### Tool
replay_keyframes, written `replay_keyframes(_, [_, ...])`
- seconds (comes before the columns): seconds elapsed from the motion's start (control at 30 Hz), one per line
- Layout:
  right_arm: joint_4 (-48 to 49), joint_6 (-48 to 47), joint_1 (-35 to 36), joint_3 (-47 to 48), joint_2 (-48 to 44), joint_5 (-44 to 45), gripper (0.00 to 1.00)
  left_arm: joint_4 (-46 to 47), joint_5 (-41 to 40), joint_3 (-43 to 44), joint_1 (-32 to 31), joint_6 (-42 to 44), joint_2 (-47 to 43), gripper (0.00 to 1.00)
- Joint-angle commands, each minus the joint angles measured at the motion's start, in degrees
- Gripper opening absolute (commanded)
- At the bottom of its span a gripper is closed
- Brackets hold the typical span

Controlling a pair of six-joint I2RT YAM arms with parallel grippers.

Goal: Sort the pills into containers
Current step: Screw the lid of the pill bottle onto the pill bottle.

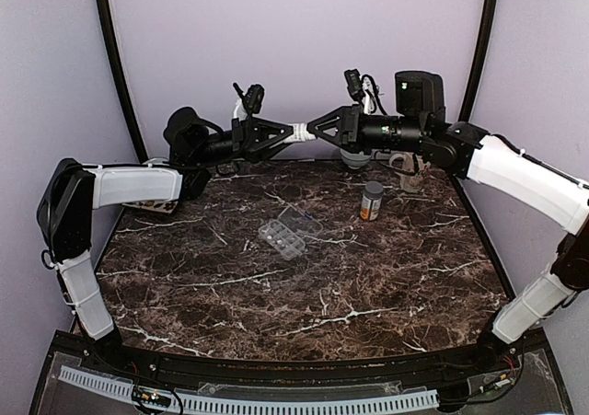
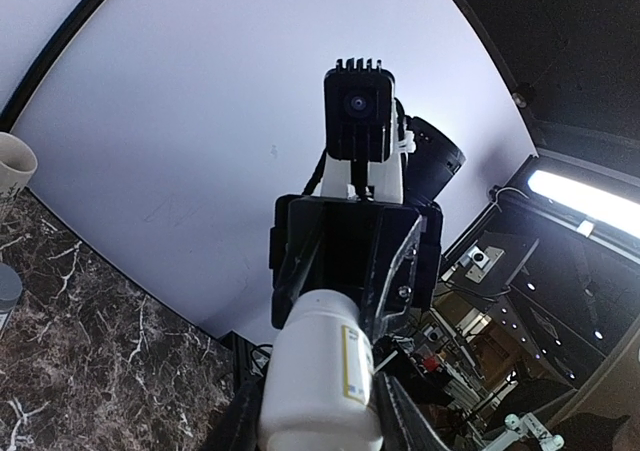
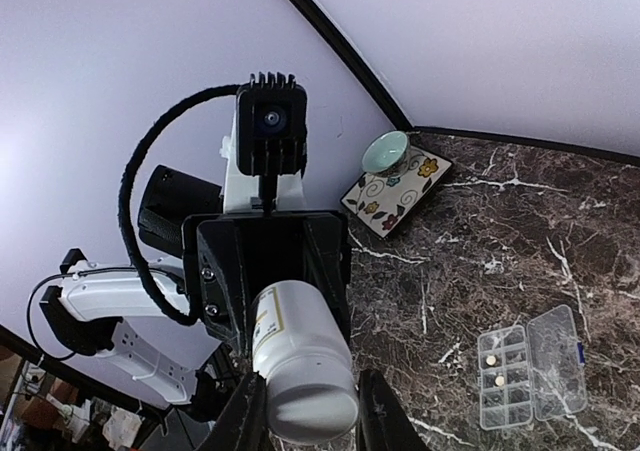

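My two grippers meet tip to tip high at the back of the table. My left gripper (image 1: pixel 287 133) and right gripper (image 1: pixel 313 128) both hold a small white bottle (image 1: pixel 299 132) from opposite ends. In the left wrist view the bottle (image 2: pixel 320 376) sits between my own fingers (image 2: pixel 320 426), and likewise in the right wrist view, bottle (image 3: pixel 300 356), gripper (image 3: pixel 310 421). The clear organiser box (image 1: pixel 290 234) lies open mid-table, far below both grippers. Two small pills (image 3: pixel 494 369) lie in its compartments (image 3: pixel 505 376).
An amber bottle with a grey cap (image 1: pixel 371 201) stands right of the organiser. A floral plate (image 3: pixel 392 193) with a small cup (image 3: pixel 385 151) lies at the back left under my left arm. Small objects (image 1: pixel 405 171) stand at the back right.
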Motion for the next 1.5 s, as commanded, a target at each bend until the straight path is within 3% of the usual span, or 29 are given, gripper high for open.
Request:
replay_keyframes(0.0, [11.50,9.23,1.42,-2.38,3.28,-6.01,0.06,2.77,0.94,2.45,-5.41,1.32,-2.61,0.00])
replay_keyframes(0.67, [25.45,23.14,-0.15,-6.22,5.03,-10.54,0.05,6.19,-1.33,3.70,-5.48,-0.03,-1.09,0.00])
replay_keyframes(1.07, [22.09,25.58,-0.36,-3.62,7.88,-11.57,0.05,-6.15,-5.61,3.03,-5.37,13.80,-5.06,0.00])
replay_keyframes(1.47, [18.56,20.87,-1.31,-2.56,6.12,-10.14,0.40,-6.99,-4.06,2.90,-5.24,13.69,-4.62,0.00])
